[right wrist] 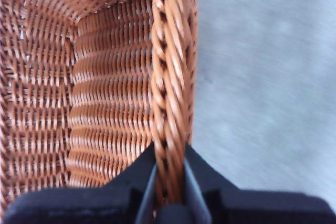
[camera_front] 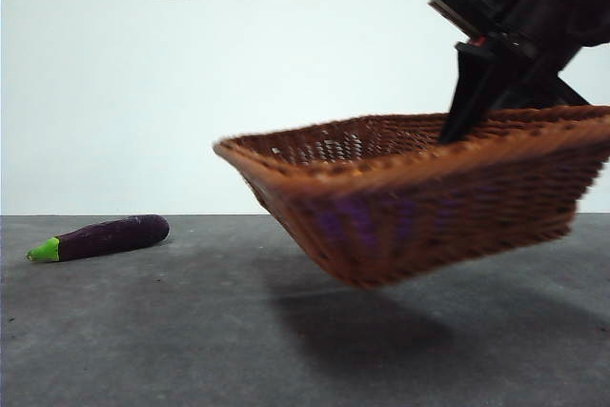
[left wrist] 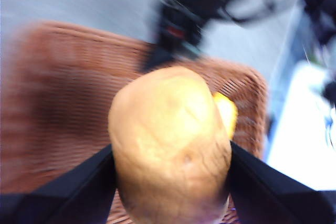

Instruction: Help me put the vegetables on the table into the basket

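Right gripper [right wrist: 169, 182] is clamped on the braided rim of the basket [camera_front: 419, 207], and the basket is held lifted and tilted, clear of the table [camera_front: 143, 331], with its shadow cast below. Left gripper [left wrist: 170, 182] is closed on the potato [left wrist: 170, 145], which is carried high; in the front view only the potato's lower end is seen at the top edge, above and just short of the basket's raised-free end. In the left wrist view the basket's woven floor is seen beneath the potato, and a yellow piece, judged to be the corn [left wrist: 227, 114], is glimpsed behind it inside the basket. The eggplant [camera_front: 100, 237] is left lying near the table's left edge, well apart from the basket.

For the step in hand, the potato is best brought lower and centred over the basket floor before the jaws are parted, so that a bounce off the wicker is avoided. A release over the open part beside the corn is preferred. The basket should be kept steady, and levelled if possible, since a round potato may be expected to roll toward the lower side
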Robot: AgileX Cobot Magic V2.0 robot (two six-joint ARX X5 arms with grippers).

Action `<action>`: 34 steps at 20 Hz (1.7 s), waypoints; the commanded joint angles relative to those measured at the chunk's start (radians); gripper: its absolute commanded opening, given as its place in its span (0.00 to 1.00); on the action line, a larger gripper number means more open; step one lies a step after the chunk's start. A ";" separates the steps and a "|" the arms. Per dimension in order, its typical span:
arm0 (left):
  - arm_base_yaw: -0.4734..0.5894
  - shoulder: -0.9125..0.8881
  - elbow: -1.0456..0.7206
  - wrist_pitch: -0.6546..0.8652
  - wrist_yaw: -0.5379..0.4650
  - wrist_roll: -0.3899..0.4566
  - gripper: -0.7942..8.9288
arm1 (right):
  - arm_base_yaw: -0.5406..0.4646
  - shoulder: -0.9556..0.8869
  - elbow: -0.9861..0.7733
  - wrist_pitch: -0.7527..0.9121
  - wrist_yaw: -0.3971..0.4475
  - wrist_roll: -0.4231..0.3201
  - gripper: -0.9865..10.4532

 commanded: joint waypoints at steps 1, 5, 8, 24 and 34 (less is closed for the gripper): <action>-0.017 0.082 -0.005 -0.019 -0.004 0.045 0.08 | -0.001 0.002 -0.008 0.019 -0.031 0.043 0.08; -0.028 0.203 -0.005 -0.006 -0.003 0.071 0.08 | -0.001 0.002 -0.008 0.019 -0.036 0.042 0.08; -0.030 0.273 -0.005 -0.005 0.014 0.079 0.07 | -0.001 0.002 -0.008 0.026 -0.036 0.039 0.08; 0.007 0.182 -0.005 -0.021 0.017 0.042 0.60 | -0.001 0.002 -0.008 0.023 -0.046 0.018 0.08; 0.590 -0.040 -0.004 0.018 -0.134 0.121 0.60 | -0.002 -0.020 -0.007 0.017 -0.115 0.007 0.08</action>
